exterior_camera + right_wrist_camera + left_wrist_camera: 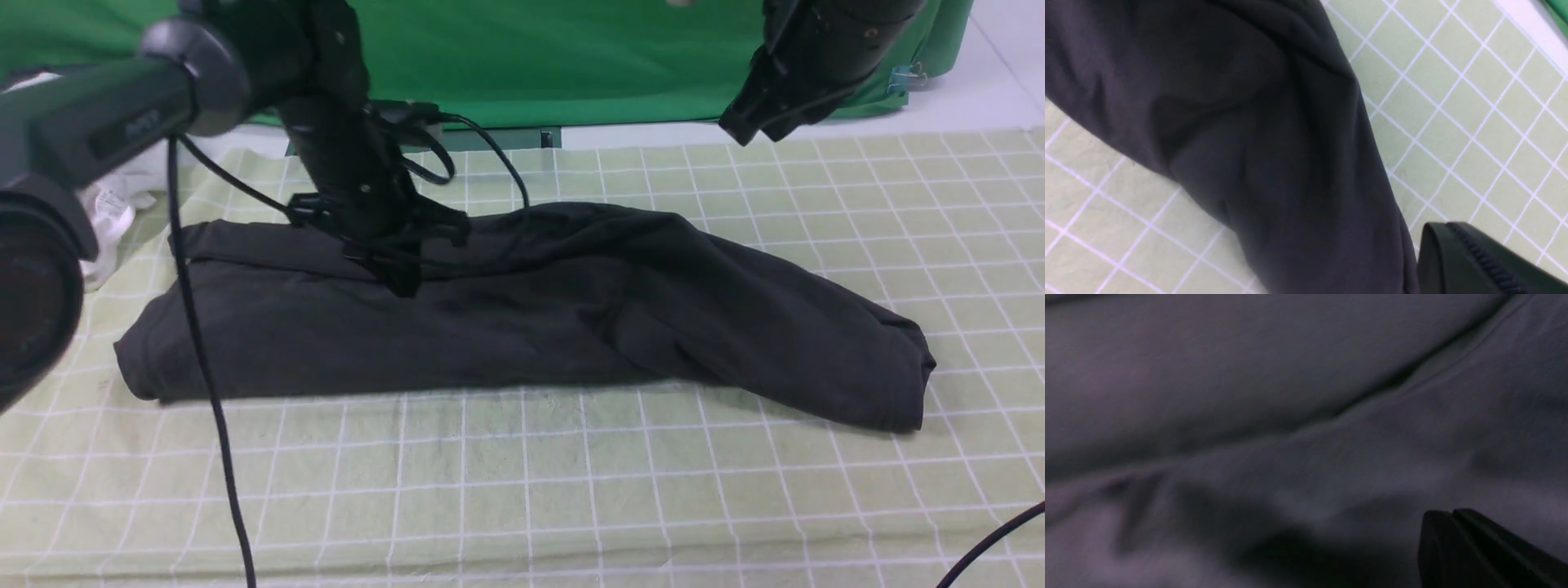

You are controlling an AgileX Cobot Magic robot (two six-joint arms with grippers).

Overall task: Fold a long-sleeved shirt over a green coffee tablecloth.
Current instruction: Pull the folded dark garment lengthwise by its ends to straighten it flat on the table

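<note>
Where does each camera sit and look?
Front view: between both visible arms, looking forward at the black long-sleeved cotton shirt on the pale-green gridded tablecloth.
Left wrist view: on the left arm, close over shirt fabric; shut left gripper shows.
Right wrist view: on the raised right arm, above shirt edge and tablecloth; shut right gripper shows.
All share the shirt.

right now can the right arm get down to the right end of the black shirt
Probably yes: the right gripper hangs shut, raised above the tablecloth, and nothing lies between it and the black shirt. It would need to open first.
</note>
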